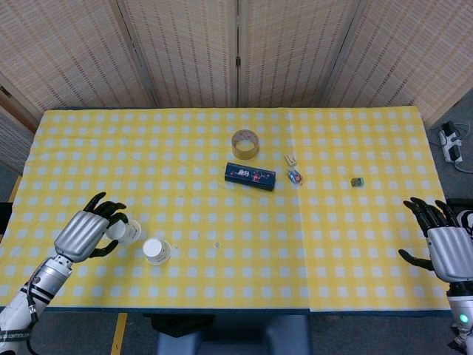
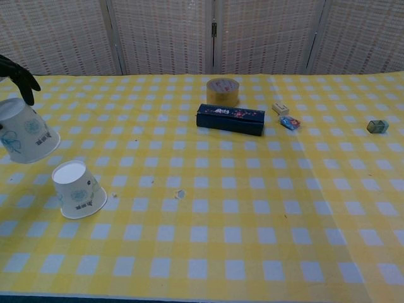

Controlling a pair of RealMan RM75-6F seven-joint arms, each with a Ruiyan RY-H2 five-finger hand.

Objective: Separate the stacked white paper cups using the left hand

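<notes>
One white paper cup point(image 1: 157, 251) point(image 2: 77, 189) with a blue print stands upside down on the yellow checked table, near its front left. My left hand point(image 1: 83, 234) holds a second white cup point(image 1: 123, 231) point(image 2: 26, 131) tilted in the air, to the left of the standing cup and apart from it. In the chest view only the left hand's dark fingertips point(image 2: 17, 74) show at the left edge, over the held cup. My right hand point(image 1: 443, 245) hovers at the table's right edge with fingers spread and nothing in it.
A tape roll point(image 1: 245, 143) point(image 2: 222, 91), a dark blue box point(image 1: 250, 176) point(image 2: 230, 119), a small white piece point(image 1: 291, 159), a little blue object point(image 1: 295, 177) and a small green cube point(image 1: 357, 181) point(image 2: 377, 127) lie around the middle and right. A tiny scrap point(image 2: 180, 194) lies right of the standing cup.
</notes>
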